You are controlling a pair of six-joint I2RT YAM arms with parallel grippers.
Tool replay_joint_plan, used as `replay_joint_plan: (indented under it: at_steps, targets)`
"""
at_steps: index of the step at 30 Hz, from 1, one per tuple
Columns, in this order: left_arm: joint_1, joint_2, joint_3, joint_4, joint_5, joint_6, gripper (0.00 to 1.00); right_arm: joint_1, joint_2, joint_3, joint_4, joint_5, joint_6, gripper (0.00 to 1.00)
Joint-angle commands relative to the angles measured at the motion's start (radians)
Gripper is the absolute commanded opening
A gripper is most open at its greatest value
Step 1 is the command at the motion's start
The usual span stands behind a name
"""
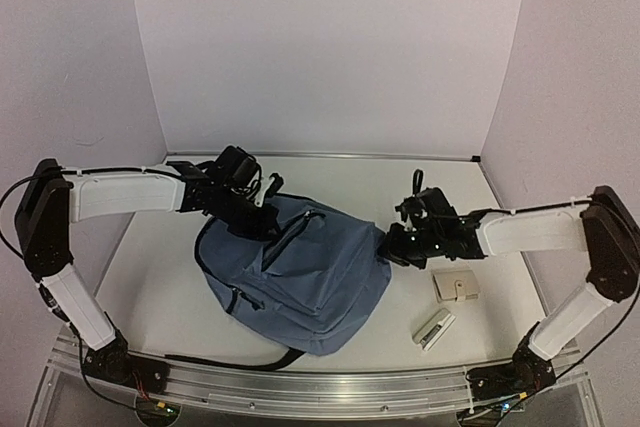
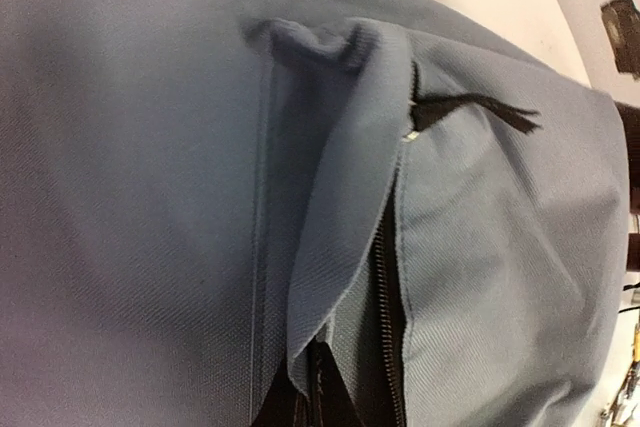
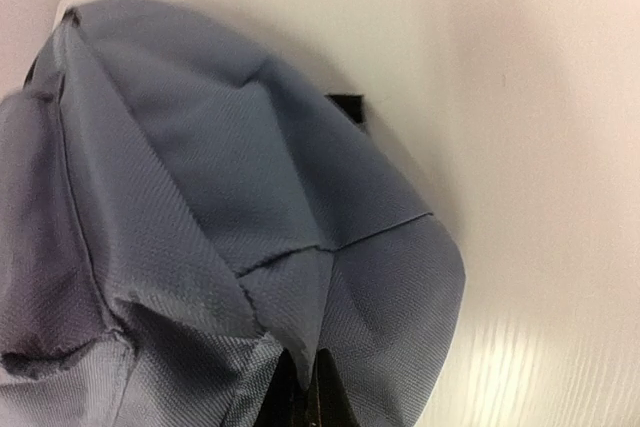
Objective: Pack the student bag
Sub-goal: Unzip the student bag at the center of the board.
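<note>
We see a white desk (image 1: 150, 247) carrying three things. The student bag (image 1: 300, 272) lies flat at its middle, its black strap (image 1: 230, 360) trailing along the near edge. Toward the right edge sits a small beige case (image 1: 456, 287). Just beside it, closer to the near-right corner, lies a white-and-grey stapler-like item (image 1: 434, 329). Both are apart from the bag.

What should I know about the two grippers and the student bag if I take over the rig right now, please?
Left gripper: shut on a fabric fold beside a zipper of the student bag.
Right gripper: shut on fabric at its right edge.
The bag lies flat mid-table.
Done: both grips.
To do: small beige case and white stapler-like item lie unpacked on the table, right of the bag.
</note>
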Motion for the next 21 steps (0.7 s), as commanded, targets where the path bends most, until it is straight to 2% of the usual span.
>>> replay_joint_plan:
  at_steps: [1,5,6,11,14,17,21]
  targets:
    - [-0.014,-0.035,-0.057,0.056,0.098,-0.138,0.00,-0.172,0.200,0.215,0.051,0.012,-0.210,0.00]
    - [-0.041,-0.032,-0.096,0.156,0.111,-0.208,0.00,-0.229,0.350,0.422,0.041,-0.001,-0.272,0.00]
    - [-0.042,-0.033,-0.104,0.173,0.097,-0.228,0.00,-0.230,0.367,0.471,0.025,0.008,-0.287,0.03]
    - [-0.042,-0.057,-0.174,0.262,-0.006,-0.344,0.00,-0.229,0.355,0.578,-0.078,0.048,-0.332,0.45]
    - [-0.042,-0.065,-0.211,0.315,-0.062,-0.405,0.00,-0.216,0.285,0.569,-0.122,0.095,-0.342,0.62]
    - [-0.041,-0.055,-0.233,0.350,-0.079,-0.442,0.00,-0.139,0.205,0.568,-0.192,0.220,-0.363,0.69]
    - [-0.037,-0.033,-0.247,0.372,-0.080,-0.460,0.00,0.019,0.149,0.587,-0.300,0.384,-0.348,0.72]
